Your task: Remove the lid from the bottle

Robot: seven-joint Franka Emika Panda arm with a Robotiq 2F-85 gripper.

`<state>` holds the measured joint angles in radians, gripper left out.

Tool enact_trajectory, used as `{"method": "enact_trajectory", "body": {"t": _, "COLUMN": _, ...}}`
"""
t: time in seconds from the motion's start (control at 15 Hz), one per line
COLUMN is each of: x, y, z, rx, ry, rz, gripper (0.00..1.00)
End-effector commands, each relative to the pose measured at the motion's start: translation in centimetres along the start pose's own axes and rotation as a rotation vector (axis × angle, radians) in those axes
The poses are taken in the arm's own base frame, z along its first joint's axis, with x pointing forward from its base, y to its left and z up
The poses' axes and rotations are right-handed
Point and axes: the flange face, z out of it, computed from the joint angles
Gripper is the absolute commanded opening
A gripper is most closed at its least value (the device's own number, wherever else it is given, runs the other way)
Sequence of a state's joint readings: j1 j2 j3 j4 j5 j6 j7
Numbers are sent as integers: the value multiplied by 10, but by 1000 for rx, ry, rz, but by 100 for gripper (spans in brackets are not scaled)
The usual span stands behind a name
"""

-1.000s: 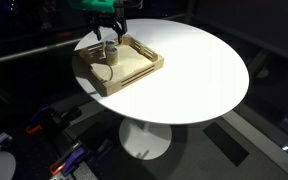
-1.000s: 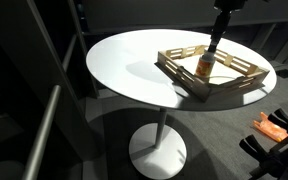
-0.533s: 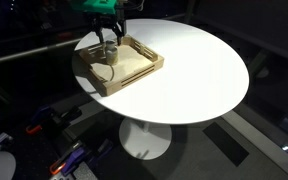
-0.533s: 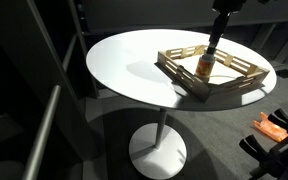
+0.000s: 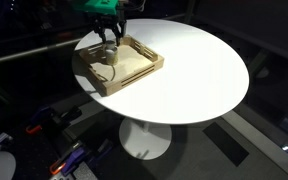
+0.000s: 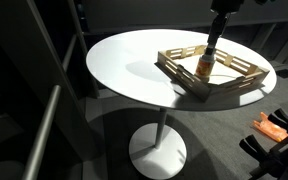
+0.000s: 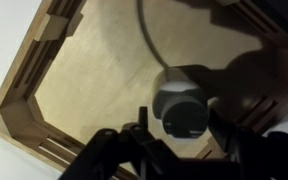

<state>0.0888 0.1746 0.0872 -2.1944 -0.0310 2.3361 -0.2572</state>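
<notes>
1. Pale grey-white and squat, the bottle (image 7: pixel 180 98) stands upright on the floor of the wooden tray (image 7: pixel 24 110), well clear of the tray's corner.
2. From above, the lid (image 7: pixel 184 118) shows as a smaller round cap. It appears to sit on the neck, though the blur leaves the seam unclear.
3. In an exterior view the bottle (image 6: pixel 205 69) looks amber low down and sits inside the tray's (image 6: pixel 182 82) slatted walls.
4. My gripper (image 7: pixel 184 142) hangs directly above the bottle, with a dark finger (image 7: pixel 136 140) on either side of the top. I cannot tell whether the fingers are pressing on the lid or standing off it.
5. My gripper (image 5: pixel 109 38) is at the bottle's top in both exterior views, and the fingertips show on either side of the lid in the wrist view.
6. The tray (image 5: pixel 134 75) holds the bottle and rests on the white round table (image 5: pixel 199 70).
</notes>
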Motion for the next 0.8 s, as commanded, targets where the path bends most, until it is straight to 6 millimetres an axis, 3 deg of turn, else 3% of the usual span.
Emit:
{"method": "enact_trajectory", "body": {"t": 0.0, "x": 7, "y": 5, "z": -4, "rx": -15, "ry": 8, "rz": 19, "gripper": 57}}
{"method": "enact_trajectory", "body": {"t": 0.73, "x": 3, "y": 21, "z": -6, "rx": -26, "ry": 9, "rz": 59, "gripper": 57}}
